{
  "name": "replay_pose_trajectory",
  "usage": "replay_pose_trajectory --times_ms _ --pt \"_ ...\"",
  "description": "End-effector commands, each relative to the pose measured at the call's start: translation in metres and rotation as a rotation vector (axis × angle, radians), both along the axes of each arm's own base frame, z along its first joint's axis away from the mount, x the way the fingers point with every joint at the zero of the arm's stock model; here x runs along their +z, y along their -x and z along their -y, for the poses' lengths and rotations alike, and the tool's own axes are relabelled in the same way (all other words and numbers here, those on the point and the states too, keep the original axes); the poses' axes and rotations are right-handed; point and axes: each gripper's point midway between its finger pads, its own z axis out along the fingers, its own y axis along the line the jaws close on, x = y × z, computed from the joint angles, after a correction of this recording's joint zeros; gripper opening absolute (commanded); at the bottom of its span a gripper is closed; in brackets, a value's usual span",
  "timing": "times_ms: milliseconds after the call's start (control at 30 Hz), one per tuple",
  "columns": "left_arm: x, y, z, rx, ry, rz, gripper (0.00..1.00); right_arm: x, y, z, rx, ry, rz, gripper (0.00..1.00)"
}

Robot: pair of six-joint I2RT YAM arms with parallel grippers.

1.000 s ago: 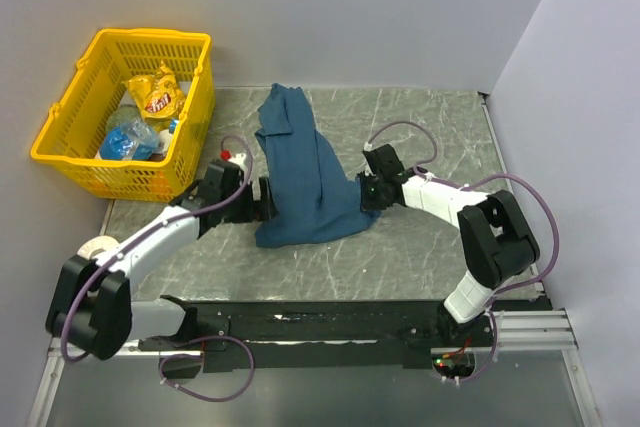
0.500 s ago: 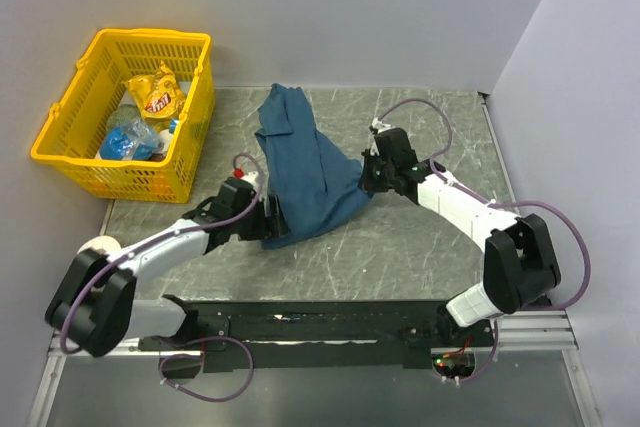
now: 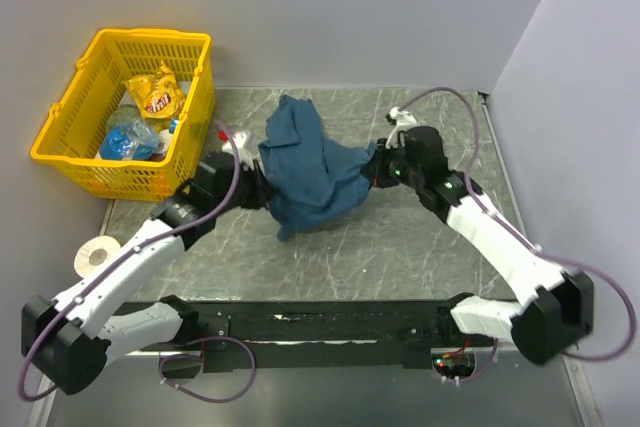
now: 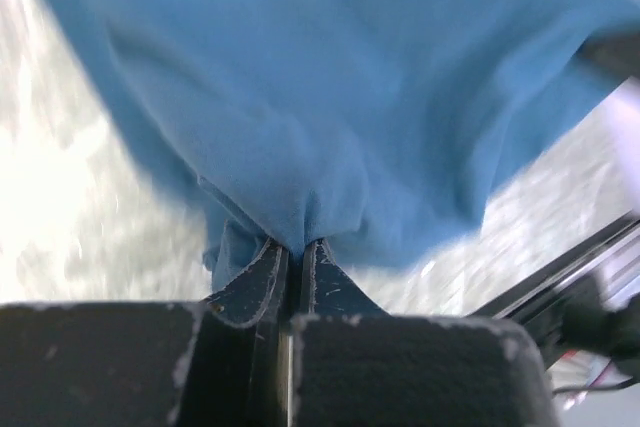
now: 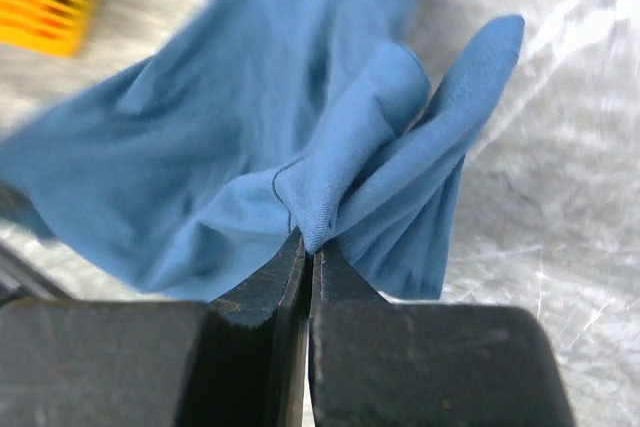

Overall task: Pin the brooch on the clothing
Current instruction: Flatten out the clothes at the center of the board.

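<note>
Grey marbled worktop (image 3: 420, 247), walled on three sides, arms mounted at the near edge.

Large dark teal-blue soft fabric T-shirt (image 3: 312, 169): bunched in a heap at mid-worktop, somewhat toward the far edge, slung between the two arms. Folds run every way and no flat panel shows. The neck label is not visible.

Yellow plastic mesh basket (image 3: 150, 35): far left corner, overhanging the left edge, well apart from the shirt. It holds packets, which are not part of the job.

Left gripper (image 3: 264, 191): clenched on the shirt's left side. The wrist view shows a thin gather of cloth nipped right at the tips.

Right gripper (image 3: 372, 173): clenched on the right side, with a doubled fold pinched between its tips, also shallow.

Small pale silver disc brooch: not visible in any view. It may be under the cloth or off-frame; cannot tell.

Step in hand, by my reading: spreading the shirt flat, early in the task, with the pinning not begun.

To do it well:
- Draw the two grips apart evenly, toward the left and right edges.
- Keep the pull gentle, since both pinches are shallow and could slip.
- Lift enough for the heap to hang free before lowering it.
- Lay it down far edge first so the creases run out.
- Aim for one smooth panel facing up, away from the basket.
- Locate the brooch before letting go.
</note>
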Motion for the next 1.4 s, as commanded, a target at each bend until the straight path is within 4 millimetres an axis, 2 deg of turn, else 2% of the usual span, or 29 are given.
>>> replay_pose_trajectory --times_ms 0,33,67,100,133,167,200,233,267,333,433,500,533,567,633,667,700,733,767,800,833,867,900,967,1067,1133,1267,1300,1367 --pt "0.076 -0.025 0.000 0.016 -0.004 0.183 0.01 0.050 0.007 0.000 0.045 -0.082 0.200 0.00" --pt "0.062 -0.039 0.000 0.026 -0.073 0.162 0.03 0.052 0.007 0.001 0.038 -0.084 0.202 0.00" --pt "0.081 -0.051 0.006 0.019 -0.080 0.193 0.05 0.051 0.006 0.002 0.027 -0.088 0.187 0.00" --pt "0.078 -0.060 0.011 0.002 -0.110 0.179 0.06 0.047 0.004 0.005 0.015 -0.082 0.167 0.00" --pt "0.048 -0.075 0.017 -0.017 -0.196 0.109 0.09 0.041 0.000 0.005 0.008 -0.076 0.138 0.00" --pt "0.060 -0.090 0.024 -0.020 -0.199 0.127 0.13 0.037 -0.002 0.005 -0.003 -0.084 0.113 0.00" --pt "0.053 -0.100 0.029 -0.033 -0.220 0.108 0.19 0.033 -0.004 0.005 -0.006 -0.086 0.093 0.00" --pt "0.016 -0.110 0.037 -0.074 -0.273 0.021 0.47 0.022 -0.010 0.009 -0.027 -0.078 0.061 0.00" --pt "0.027 -0.125 0.044 -0.076 -0.262 0.031 0.62 0.016 -0.012 0.010 -0.047 -0.084 0.034 0.00" --pt "0.004 -0.139 0.052 -0.084 -0.282 -0.032 0.75 -0.004 -0.022 0.023 -0.103 -0.069 -0.031 0.00" --pt "0.019 -0.141 0.059 -0.085 -0.233 -0.008 0.79 -0.026 -0.032 0.039 -0.179 -0.088 -0.116 0.00" --pt "0.018 -0.136 0.056 -0.070 -0.208 0.011 0.82 -0.030 -0.043 0.057 -0.237 -0.149 -0.140 0.00" --pt "0.032 -0.130 0.050 -0.054 -0.190 0.045 0.84 -0.039 -0.045 0.065 -0.267 -0.160 -0.162 0.00" --pt "0.019 -0.122 0.045 -0.049 -0.198 0.030 0.84 -0.042 -0.052 0.082 -0.325 -0.173 -0.172 0.00" --pt "0.029 -0.115 0.037 -0.029 -0.182 0.070 0.86 -0.051 -0.061 0.101 -0.395 -0.161 -0.192 0.00" --pt "0.015 -0.108 0.031 -0.025 -0.198 0.044 0.86 -0.055 -0.063 0.113 -0.426 -0.149 -0.210 0.02" --pt "0.013 -0.104 0.028 -0.020 -0.195 0.039 0.86 -0.060 -0.066 0.117 -0.432 -0.135 -0.224 0.21" --pt "0.015 -0.099 0.025 -0.018 -0.190 0.043 0.86 -0.055 -0.070 0.121 -0.435 -0.113 -0.209 0.33" --pt "0.004 -0.092 0.021 -0.017 -0.197 0.022 0.86 -0.055 -0.070 0.123 -0.441 -0.096 -0.206 0.45" --pt "0.001 -0.092 0.014 0.017 -0.207 0.023 0.86 -0.048 -0.069 0.123 -0.438 -0.089 -0.180 0.63" --pt "0.006 -0.089 0.013 0.021 -0.186 0.040 0.88 -0.047 -0.067 0.124 -0.451 -0.068 -0.164 0.71" --pt "-0.005 -0.086 0.007 0.029 -0.187 0.022 0.88 -0.041 -0.066 0.124 -0.451 -0.055 -0.135 0.76" --pt "-0.006 -0.084 0.005 0.038 -0.170 0.015 0.89 -0.032 -0.061 0.111 -0.416 -0.036 -0.104 0.82" --pt "-0.011 -0.082 0.004 0.025 -0.131 0.000 0.89 -0.024 -0.058 0.105 -0.402 0.039 -0.047 0.86" --pt "-0.024 -0.082 0.006 -0.005 -0.097 -0.034 0.89 -0.017 -0.042 0.060 -0.253 0.111 -0.002 0.86" --pt "-0.038 -0.082 0.008 -0.015 -0.091 -0.072 0.88 -0.021 -0.027 0.023 -0.120 0.132 -0.001 0.82" --pt "-0.060 -0.085 0.001 -0.003 -0.038 -0.162 0.88 -0.043 -0.008 -0.020 0.004 0.209 0.006 0.73" --pt "-0.061 -0.087 0.001 0.007 -0.012 -0.168 0.88 -0.059 -0.008 -0.023 -0.002 0.268 -0.007 0.67" --pt "-0.070 -0.089 -0.005 0.021 0.015 -0.204 0.88 -0.072 -0.004 -0.036 0.012 0.337 0.005 0.67"
